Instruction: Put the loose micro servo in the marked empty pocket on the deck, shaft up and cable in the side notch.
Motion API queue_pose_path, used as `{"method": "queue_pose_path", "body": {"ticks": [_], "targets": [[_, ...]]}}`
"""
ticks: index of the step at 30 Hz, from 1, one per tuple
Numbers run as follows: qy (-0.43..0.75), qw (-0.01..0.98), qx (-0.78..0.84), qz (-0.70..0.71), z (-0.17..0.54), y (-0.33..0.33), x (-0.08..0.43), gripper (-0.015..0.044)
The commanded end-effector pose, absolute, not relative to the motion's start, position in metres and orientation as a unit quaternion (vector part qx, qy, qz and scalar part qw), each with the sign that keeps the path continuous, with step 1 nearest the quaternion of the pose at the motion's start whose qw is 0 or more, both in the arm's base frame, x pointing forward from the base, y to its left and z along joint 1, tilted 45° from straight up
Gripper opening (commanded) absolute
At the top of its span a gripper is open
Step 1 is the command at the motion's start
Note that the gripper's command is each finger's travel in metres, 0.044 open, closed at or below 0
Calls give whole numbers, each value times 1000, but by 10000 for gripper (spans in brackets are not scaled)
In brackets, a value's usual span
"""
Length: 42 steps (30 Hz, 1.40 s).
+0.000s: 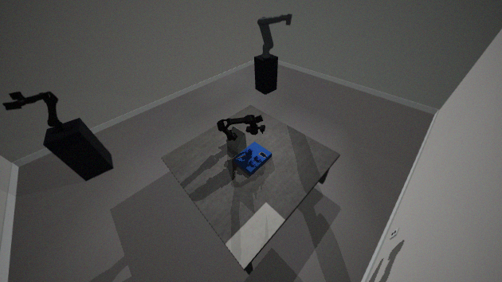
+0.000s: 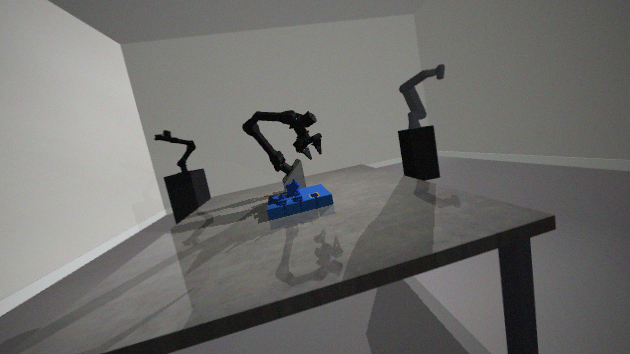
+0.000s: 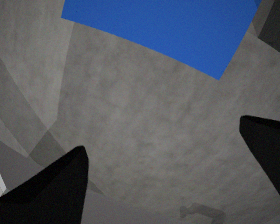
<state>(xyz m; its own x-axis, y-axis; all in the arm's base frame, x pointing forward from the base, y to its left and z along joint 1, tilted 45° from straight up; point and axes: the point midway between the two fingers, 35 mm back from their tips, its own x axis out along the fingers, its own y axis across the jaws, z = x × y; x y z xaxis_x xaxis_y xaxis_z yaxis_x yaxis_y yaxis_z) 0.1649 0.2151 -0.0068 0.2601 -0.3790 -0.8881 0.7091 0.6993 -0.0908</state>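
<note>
- At the left of the exterior view, we see a matte black jointed arm (image 1: 52, 115) (image 2: 191, 149) on a dark, box-shaped pedestal (image 1: 77, 147) (image 2: 186, 194), well apart from the work.
- Near the middle, a thin orange-brown strand (image 2: 271, 195) shows at the left end of the smooth blue rectangular deck (image 1: 255, 146) (image 2: 323, 189) (image 3: 161, 30); we judge it to be a cable. Small blocky blue shapes (image 2: 293, 189) stand beside it. We take the loose micro servo to be among them, but cannot single it out or read its long axis.
- Further right on the deck, the pale-outlined rectangular pocket (image 1: 263, 154) (image 2: 314, 195) shows dark inside, with no servo seated in it.
- Above the deck hangs the black gripper with tapered, wedge-like fingers (image 1: 261, 123) (image 2: 315, 156), spread wide with nothing between them. From it, our likely servo lies down and to the left in the exterior view, so the coming reach should turn on that offset. In the wrist view, the deck fills the upper middle, beyond the fingertips, over the mottled grey, faintly glossy tabletop (image 1: 279, 183) (image 2: 225, 260) (image 3: 141, 100).
- At the right, a slimmer grey arm (image 1: 266, 36) (image 2: 413, 102) stands well apart.
</note>
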Motion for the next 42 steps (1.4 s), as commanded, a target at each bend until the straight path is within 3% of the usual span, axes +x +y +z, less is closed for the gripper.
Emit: {"method": "queue_pose_path", "body": {"ticks": [1,24,42], "targets": [[454,768,206,-403,3,189,180,440],[201,676,370,-604,50,59,210,440],[193,673,374,-608,32,37,214,440]]}}
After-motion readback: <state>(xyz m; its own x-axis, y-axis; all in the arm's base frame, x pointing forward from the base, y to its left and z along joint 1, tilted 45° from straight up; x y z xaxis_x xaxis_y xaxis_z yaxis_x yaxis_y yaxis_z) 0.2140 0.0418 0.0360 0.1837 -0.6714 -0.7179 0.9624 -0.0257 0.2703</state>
